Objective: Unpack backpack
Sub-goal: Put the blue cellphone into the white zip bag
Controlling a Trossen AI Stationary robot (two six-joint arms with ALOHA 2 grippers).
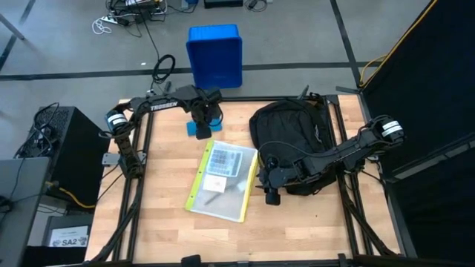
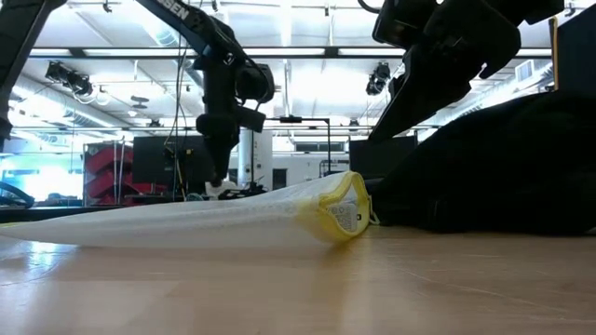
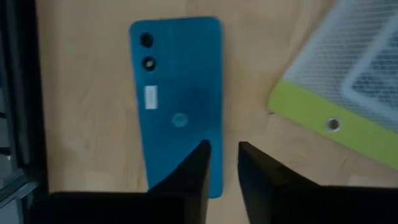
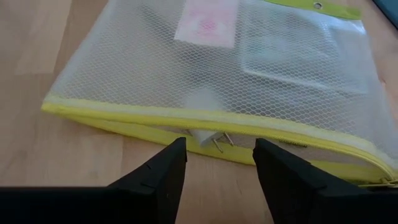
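The high view looks straight down on the whole table and both arms, floor around it. The low view sits at tabletop height, facing level across the wood into the room — the mesh pouch lies close before it. The left wrist view looks down past its fingers at a blue phone from close. The right wrist view faces the pouch, near. All four share the pouch — the high view shows the phone too.

Even bright overhead lighting; ceiling lamps glare upper centre, low view; left wrist view soft-focused; tabletop shadows faint.
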